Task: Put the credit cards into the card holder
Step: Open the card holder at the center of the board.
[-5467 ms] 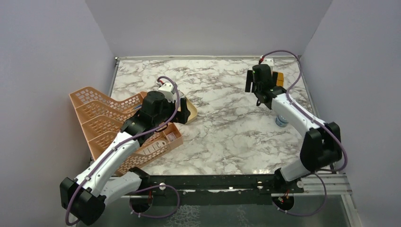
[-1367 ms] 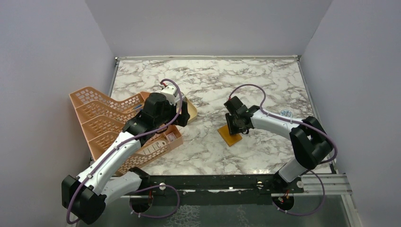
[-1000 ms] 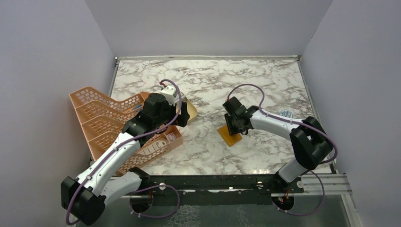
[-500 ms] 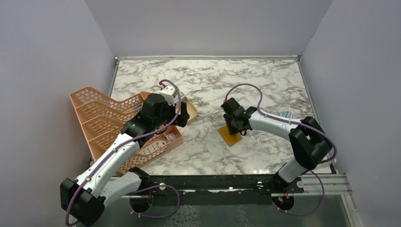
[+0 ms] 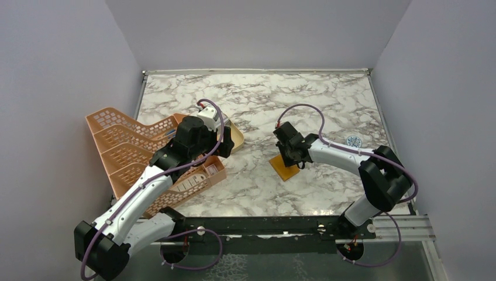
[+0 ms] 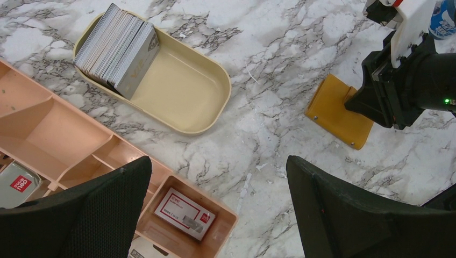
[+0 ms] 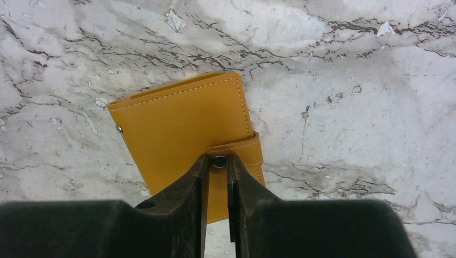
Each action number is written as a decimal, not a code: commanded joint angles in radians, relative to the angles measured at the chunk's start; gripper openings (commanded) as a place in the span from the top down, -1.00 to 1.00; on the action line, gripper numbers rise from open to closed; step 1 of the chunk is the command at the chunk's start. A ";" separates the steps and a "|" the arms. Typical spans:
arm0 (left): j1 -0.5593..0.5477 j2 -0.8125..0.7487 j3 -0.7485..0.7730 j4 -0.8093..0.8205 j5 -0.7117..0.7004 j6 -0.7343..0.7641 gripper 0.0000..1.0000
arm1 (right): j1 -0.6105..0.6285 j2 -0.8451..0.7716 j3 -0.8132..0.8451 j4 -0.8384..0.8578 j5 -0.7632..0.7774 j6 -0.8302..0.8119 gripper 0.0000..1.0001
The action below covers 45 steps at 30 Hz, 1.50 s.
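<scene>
Marble-veined worktop (image 5: 263,99) beneath everything. Peach lattice rack (image 5: 117,146) at the left, no part of the job. Just right of that, tan oval dish (image 6: 183,91), with the credit cards (image 6: 115,48) packed on edge and leaning together at one end, long edges lying across the dish's width. Left claw (image 6: 218,166) hanging above dish and rack, spread fully wide, nothing in it. Right of centre and toward the near side, the card holder (image 7: 183,123): mustard, leather-like, folded shut, flat on the stone, skewed to the worktop's edges with one corner aimed at the near side. Longer side, seen from the right wrist, running away from the claw and leaning left. Strap (image 7: 242,150) wrapped round the right-hand edge. Right claw (image 7: 217,167) drawn nearly together over that strap, one finger each side of the small snap (image 7: 219,160); firm pinch or mere touch, cannot tell. Probably light and pliant, apt to skate on smooth marble, so best taken by the strap's free end with the body pressed down. Cards likely stiff, thin and slick, easier pinched by the upstanding edges than pried up flat.
</scene>
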 commanded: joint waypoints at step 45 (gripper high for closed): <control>0.006 -0.011 -0.009 0.012 0.000 0.012 -0.97 | 0.027 -0.032 -0.030 0.031 -0.013 0.063 0.93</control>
